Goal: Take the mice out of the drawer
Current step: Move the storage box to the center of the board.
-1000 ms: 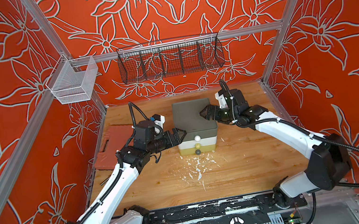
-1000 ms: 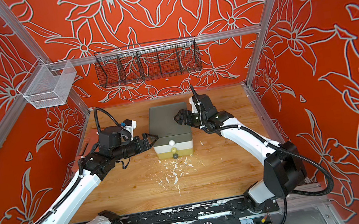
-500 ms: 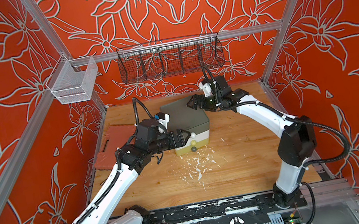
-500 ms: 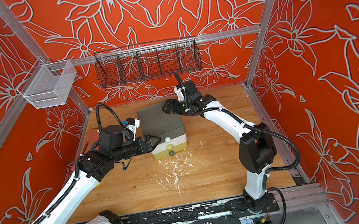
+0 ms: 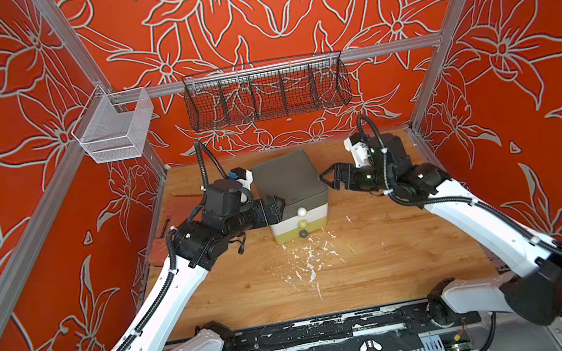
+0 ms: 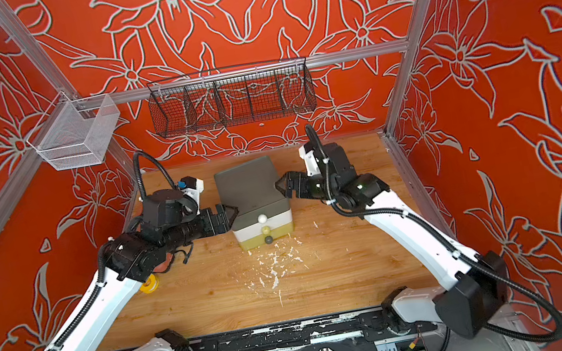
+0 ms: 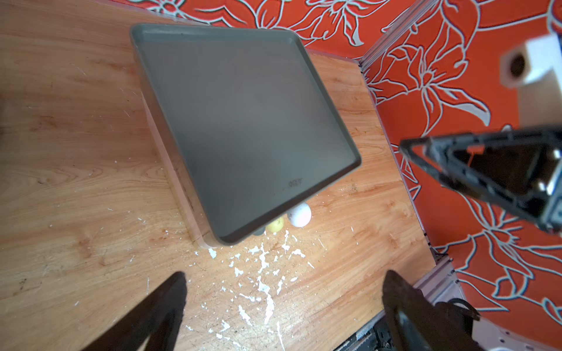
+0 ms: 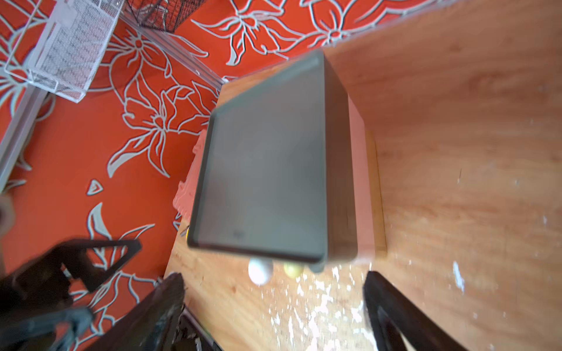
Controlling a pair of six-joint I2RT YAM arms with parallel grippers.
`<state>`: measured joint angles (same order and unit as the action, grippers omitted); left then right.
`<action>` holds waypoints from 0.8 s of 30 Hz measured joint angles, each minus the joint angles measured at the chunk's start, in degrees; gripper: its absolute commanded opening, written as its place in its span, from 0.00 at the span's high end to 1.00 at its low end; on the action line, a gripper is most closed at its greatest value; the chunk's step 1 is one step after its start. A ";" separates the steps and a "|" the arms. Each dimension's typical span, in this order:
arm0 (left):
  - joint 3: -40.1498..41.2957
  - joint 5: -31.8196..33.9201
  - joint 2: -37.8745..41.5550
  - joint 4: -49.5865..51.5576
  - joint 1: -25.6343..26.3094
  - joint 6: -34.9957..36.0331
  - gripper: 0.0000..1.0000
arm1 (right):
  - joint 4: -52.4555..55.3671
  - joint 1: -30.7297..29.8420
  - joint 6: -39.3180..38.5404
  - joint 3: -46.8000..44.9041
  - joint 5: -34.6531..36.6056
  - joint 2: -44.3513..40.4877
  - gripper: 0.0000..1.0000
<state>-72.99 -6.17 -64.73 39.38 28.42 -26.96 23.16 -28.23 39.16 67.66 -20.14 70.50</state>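
The drawer unit (image 5: 286, 179) (image 6: 248, 186) stands on the table (image 5: 383, 252), a little askew, with a grey top and three stacked drawers. Their white (image 5: 302, 212), yellow (image 5: 302, 223) and grey knobs face the front, and all three drawers are pushed in. The mice are hidden. My left gripper (image 5: 275, 206) (image 7: 284, 282) is open at the unit's left front corner, nothing between its fingers. My right gripper (image 5: 327, 180) (image 8: 273, 282) is open beside the unit's right side. Both wrist views look down on the grey top (image 7: 243, 127) (image 8: 267, 170).
A black wire basket (image 5: 267, 95) hangs on the back wall and a white mesh basket (image 5: 115, 131) on the left rail. A yellow tape roll (image 6: 148, 285) and a red-brown mat (image 5: 159, 248) lie under the left arm. White flecks (image 5: 306, 261) mark the wood in front.
The drawer unit has been turned on the table. My right gripper swung over the unit's back edge and is now back at its right side. The left gripper stays near the front left.
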 measured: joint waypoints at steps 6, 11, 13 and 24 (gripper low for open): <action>-1.62 0.52 -6.40 0.52 -2.05 -0.94 0.01 | -8.90 -9.20 7.26 -11.17 0.76 -0.24 0.14; -0.87 -1.03 -9.01 -0.24 -4.81 -3.28 0.10 | -18.82 -15.85 12.55 -16.15 3.52 3.74 0.23; -0.59 -2.03 -9.40 -0.66 -5.66 -4.15 0.14 | -22.14 -17.29 14.08 -17.29 4.98 5.07 0.27; 0.02 -4.87 -13.16 -3.63 -6.21 -7.02 0.34 | -33.42 -18.01 18.91 -19.28 15.74 6.38 0.39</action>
<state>-72.97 -11.05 -77.89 35.75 22.22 -33.98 -10.26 -46.24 58.06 48.38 -4.40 76.88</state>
